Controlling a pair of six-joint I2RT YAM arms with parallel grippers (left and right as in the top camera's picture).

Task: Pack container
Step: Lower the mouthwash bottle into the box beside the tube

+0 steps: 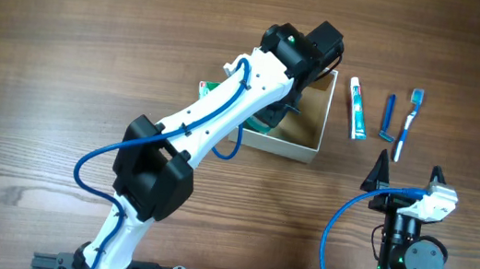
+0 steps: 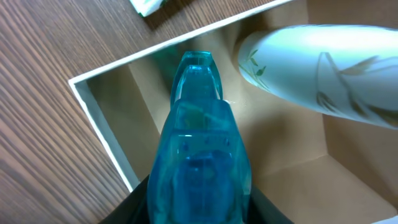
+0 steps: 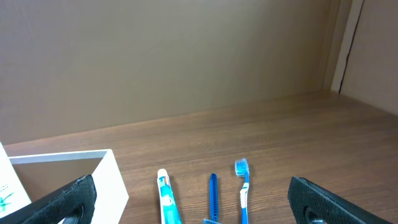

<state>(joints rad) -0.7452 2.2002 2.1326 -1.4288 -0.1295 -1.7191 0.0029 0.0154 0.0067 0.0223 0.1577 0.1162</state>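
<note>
- The container (image 1: 294,147), a square cardboard box with white walls and a brown inside, stands on the wooden table (image 1: 64,56), its top open.
- The left gripper (image 2: 199,211) hangs over the container's opening, opening around a translucent blue bottle (image 2: 199,143). Only the dark edges of its fingers show on either side of the bottle.
- The bottle's narrow end points down into the container, near one inner wall.
- Inside the container lies a white tube printed with green leaves (image 2: 317,68), just beside the blue bottle. Whether the two touch cannot be told.
- A small white and green item (image 1: 212,86) lies on the table just outside the container, on the side away from the other toiletries.
- On the container's opposite side, three things lie in a row on the table: a toothpaste tube (image 1: 358,108) nearest the container, then a blue razor (image 1: 388,117), then a blue and white toothbrush (image 1: 407,124) farthest out.
- The right gripper (image 1: 407,178) sits well apart from the container, on the near side of the row, its fingers spread wide and holding nothing.
</note>
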